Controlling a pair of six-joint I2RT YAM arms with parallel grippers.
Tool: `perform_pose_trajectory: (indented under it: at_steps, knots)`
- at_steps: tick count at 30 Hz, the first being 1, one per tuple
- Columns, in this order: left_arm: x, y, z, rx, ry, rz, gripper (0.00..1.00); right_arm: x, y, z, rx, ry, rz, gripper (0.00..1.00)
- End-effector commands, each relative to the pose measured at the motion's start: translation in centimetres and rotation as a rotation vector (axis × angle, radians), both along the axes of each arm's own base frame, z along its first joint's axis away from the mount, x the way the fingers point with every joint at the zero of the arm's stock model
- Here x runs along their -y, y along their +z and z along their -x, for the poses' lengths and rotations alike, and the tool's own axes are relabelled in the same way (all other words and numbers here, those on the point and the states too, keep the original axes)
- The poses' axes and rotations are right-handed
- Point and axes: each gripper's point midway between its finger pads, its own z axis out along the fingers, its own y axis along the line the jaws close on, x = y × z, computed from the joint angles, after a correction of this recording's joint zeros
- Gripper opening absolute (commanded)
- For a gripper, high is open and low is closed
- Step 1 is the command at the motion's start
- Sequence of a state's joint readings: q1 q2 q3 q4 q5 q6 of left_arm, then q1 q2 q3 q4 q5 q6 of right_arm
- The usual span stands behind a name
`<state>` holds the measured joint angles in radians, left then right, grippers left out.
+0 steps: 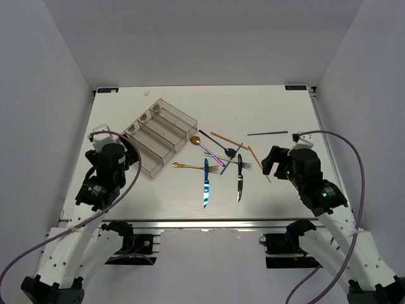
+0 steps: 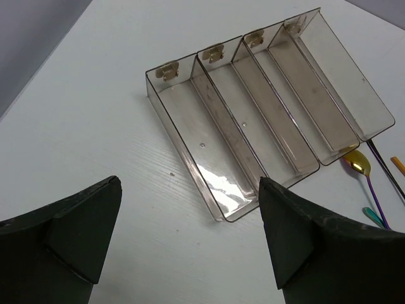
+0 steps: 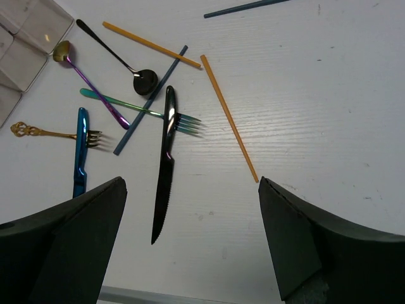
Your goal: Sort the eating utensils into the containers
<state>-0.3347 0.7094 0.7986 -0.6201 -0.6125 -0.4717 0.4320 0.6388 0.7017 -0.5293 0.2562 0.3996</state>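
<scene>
The eating utensils lie scattered mid-table: a black knife (image 3: 166, 164), a blue knife (image 3: 80, 152), a gold fork (image 3: 44, 132), a green fork (image 3: 145, 112), a black spoon (image 3: 120, 60), a purple spoon (image 3: 95, 82) and orange chopsticks (image 3: 229, 120). The clear four-compartment container (image 1: 161, 136) sits left of them, and its compartments (image 2: 196, 88) hold nothing. My left gripper (image 2: 190, 234) hovers open just short of the tray's near end. My right gripper (image 3: 193, 234) hangs open over bare table, near the black knife's tip and right of the pile (image 1: 273, 161).
A dark chopstick (image 1: 267, 133) lies apart at the back right. A blue chopstick (image 3: 152, 98) crosses the green fork. The table's front edge (image 1: 202, 220) runs just below the knives. White walls enclose the table on three sides.
</scene>
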Motion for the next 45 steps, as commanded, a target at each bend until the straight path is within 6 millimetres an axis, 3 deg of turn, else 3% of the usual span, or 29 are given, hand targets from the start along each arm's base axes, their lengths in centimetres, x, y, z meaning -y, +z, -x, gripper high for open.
perform_pose_trajectory:
  at_steps: [1,10,11,15,19,20,21,22,23,25,26,29,40,45]
  knots:
    - [-0.1,0.6,0.1,0.032,0.006,0.020,0.98,-1.2,0.1,-0.5,0.014,0.054,-0.027,0.89]
    - [0.1,0.4,0.0,0.020,-0.003,0.019,0.98,-3.2,0.5,-1.2,0.057,0.142,-0.071,0.89]
    - [0.1,0.4,0.0,0.018,-0.003,0.019,0.98,-3.6,0.7,-1.7,0.076,0.152,-0.077,0.89]
    - [0.4,0.4,0.0,0.023,-0.021,0.026,0.98,-3.9,-2.0,-4.5,-0.035,0.146,0.036,0.89]
    - [1.0,0.0,-0.3,0.006,-0.055,0.029,0.98,-2.7,-3.4,-7.7,-0.141,0.097,0.214,0.85]
    - [1.2,-0.1,-0.4,0.006,-0.061,0.031,0.98,-2.6,-3.7,-8.4,-0.154,0.094,0.239,0.78]
    - [1.3,-0.2,-0.4,0.003,-0.070,0.032,0.98,-2.5,-5.5,-9.3,-0.211,0.098,0.270,0.73]
    - [1.6,-0.4,-0.6,-0.007,-0.083,0.034,0.98,-2.8,-5.0,-10.4,-0.205,0.121,0.285,0.66]
    - [1.7,-0.4,-0.7,-0.011,-0.086,0.034,0.98,-3.3,-7.0,-11.0,-0.266,0.155,0.294,0.56]
    - [1.8,-0.7,-0.7,-0.021,-0.094,0.035,0.98,-3.4,-7.5,-12.4,-0.291,0.187,0.325,0.48]
    - [1.9,-0.8,-0.7,-0.026,-0.095,0.034,0.98,-3.5,-9.5,-12.5,-0.349,0.208,0.347,0.42]
    - [2.1,-0.7,-0.7,-0.018,-0.106,0.039,0.98,-3.6,-11.6,-12.9,-0.430,0.242,0.379,0.36]
    - [2.6,-1.1,-1.0,-0.036,-0.135,0.042,0.98,-3.3,-16.0,-12.8,-0.540,0.306,0.374,0.36]
    - [2.7,-1.2,-1.0,-0.037,-0.138,0.043,0.98,-2.6,-17.5,-12.6,-0.593,0.301,0.381,0.27]
